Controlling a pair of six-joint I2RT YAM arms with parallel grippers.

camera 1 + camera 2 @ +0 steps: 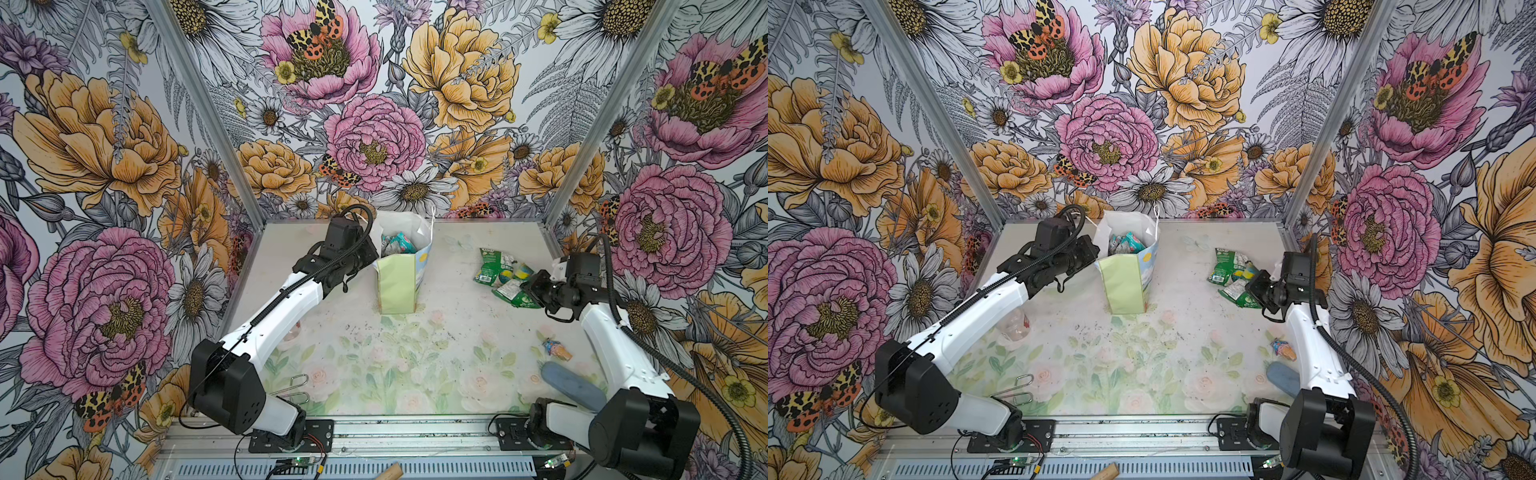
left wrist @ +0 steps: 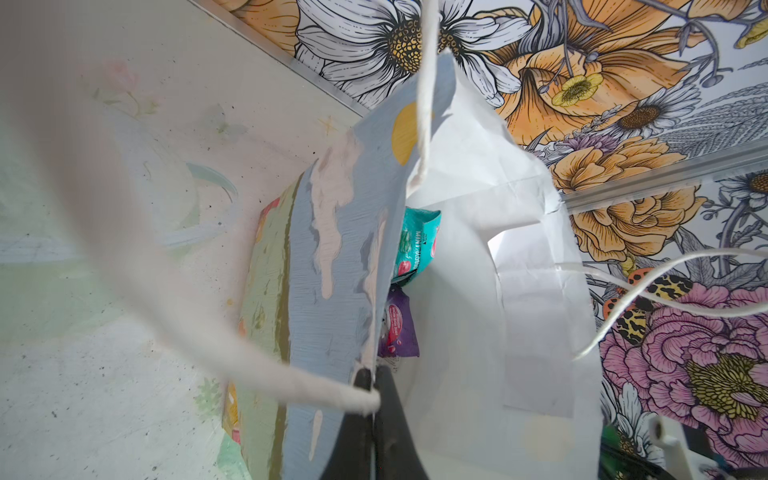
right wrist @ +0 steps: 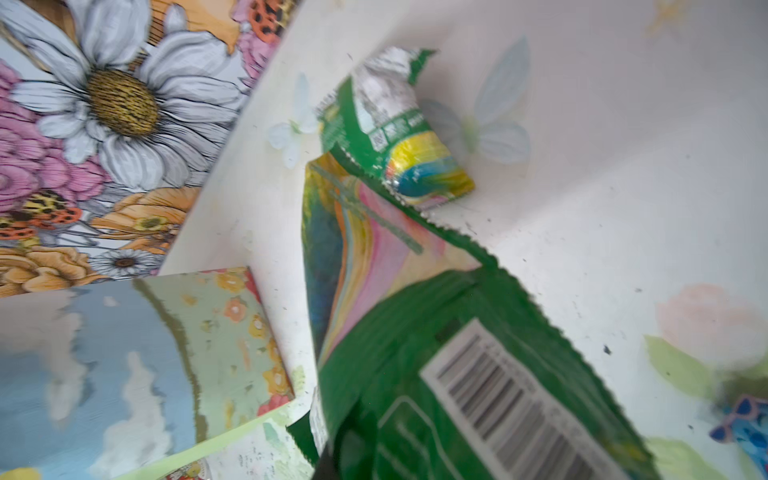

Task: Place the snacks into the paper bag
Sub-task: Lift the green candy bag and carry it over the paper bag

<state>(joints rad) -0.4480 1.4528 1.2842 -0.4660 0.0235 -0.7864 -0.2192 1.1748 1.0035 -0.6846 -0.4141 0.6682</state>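
1. Bright, even, diffuse light in both top views; only faint, soft shadows beside the paper bag (image 1: 397, 286).
2. Sharp at the centre, with the walls (image 1: 83, 166) bowed toward the edges.
3. Left wrist view: cord handle (image 2: 137, 257) close to the lens, heavily out of focus.
4. Right wrist view: smeared by motion blur, worst on the green packet (image 3: 457, 374).

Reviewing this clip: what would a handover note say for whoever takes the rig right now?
Left end effector: shut on the paper bag rim; bag upright, open.
Right end effector: at a green packet; grip hidden.
Done: teal packet and purple packet inside the bag.
Left: that packet, another green packet beside it, and the wrapped candy on the table.
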